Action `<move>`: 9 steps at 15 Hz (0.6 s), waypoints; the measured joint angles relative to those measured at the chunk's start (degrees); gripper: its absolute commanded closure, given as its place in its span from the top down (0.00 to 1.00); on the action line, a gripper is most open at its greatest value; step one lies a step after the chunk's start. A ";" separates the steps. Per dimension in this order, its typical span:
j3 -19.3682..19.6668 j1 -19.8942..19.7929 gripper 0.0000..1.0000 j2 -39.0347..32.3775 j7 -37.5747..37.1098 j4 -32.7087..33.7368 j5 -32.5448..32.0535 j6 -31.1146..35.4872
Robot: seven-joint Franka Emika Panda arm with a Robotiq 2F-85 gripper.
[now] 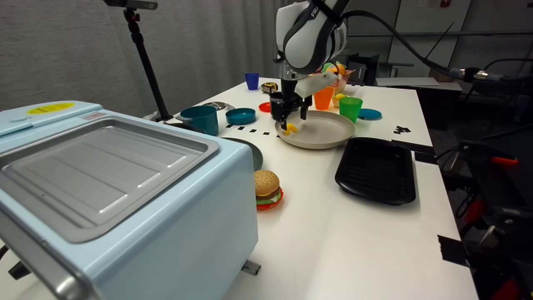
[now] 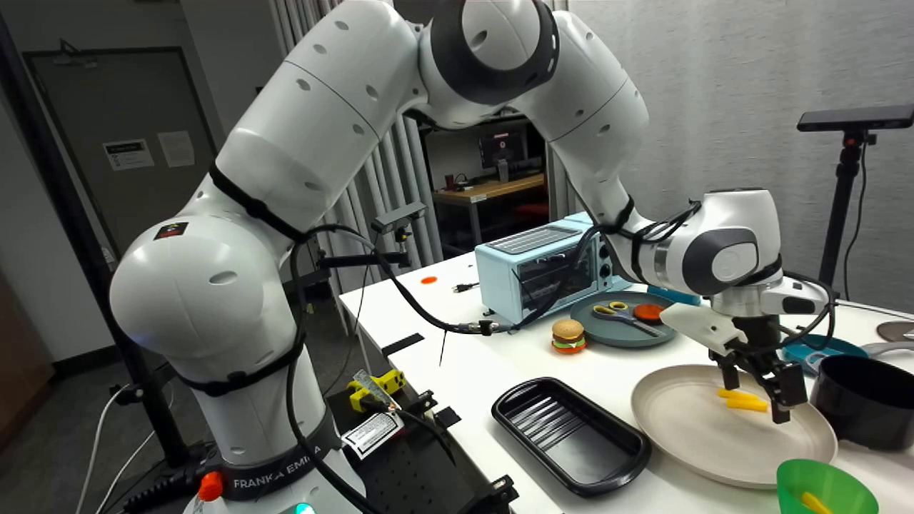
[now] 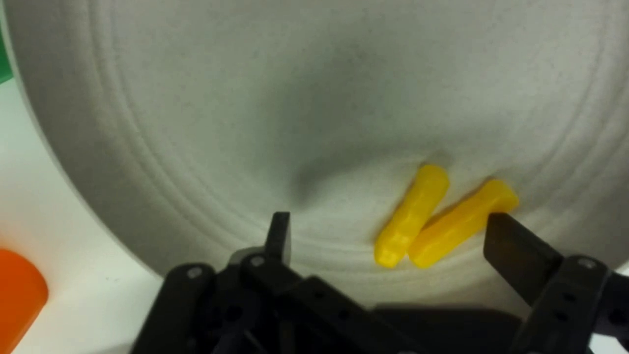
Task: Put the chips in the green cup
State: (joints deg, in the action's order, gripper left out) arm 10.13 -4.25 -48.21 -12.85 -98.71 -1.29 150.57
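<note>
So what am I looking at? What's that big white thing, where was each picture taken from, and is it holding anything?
The big white thing is a robot arm. At its end is a gripper, a bit like a hand with two black fingers.

Two pictures were taken from outside the robot. The close-up was taken from its wrist, looking at the cream plate.

Two yellow chips lie on that plate, and another yellow piece shows inside the green cup. The white table also has a black tray, a toy burger and a light-blue toaster oven.

The gripper is open over the plate, so nothing is held.
</note>
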 measured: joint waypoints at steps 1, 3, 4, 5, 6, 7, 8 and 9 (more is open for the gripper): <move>0.00 -0.16 0.80 -0.18 0.00 0.33 0.11 -0.06; 0.00 -0.37 0.75 -0.57 0.00 0.93 0.35 -0.09; -0.01 -0.42 0.74 -0.77 0.00 1.18 0.46 -0.09; -0.01 -0.43 0.78 -0.95 0.00 1.41 0.57 -0.09; -0.02 -0.44 0.80 -1.10 0.00 1.58 0.62 -0.09; -0.09 -0.44 0.84 -1.21 0.00 1.67 0.66 -0.09; -0.20 -0.45 0.87 -1.24 0.00 1.72 0.69 -0.09; -0.32 -0.45 0.87 -1.24 0.00 1.72 0.69 -0.10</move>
State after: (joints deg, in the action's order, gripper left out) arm 9.81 -4.69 -49.45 -12.85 -96.99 -0.60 150.48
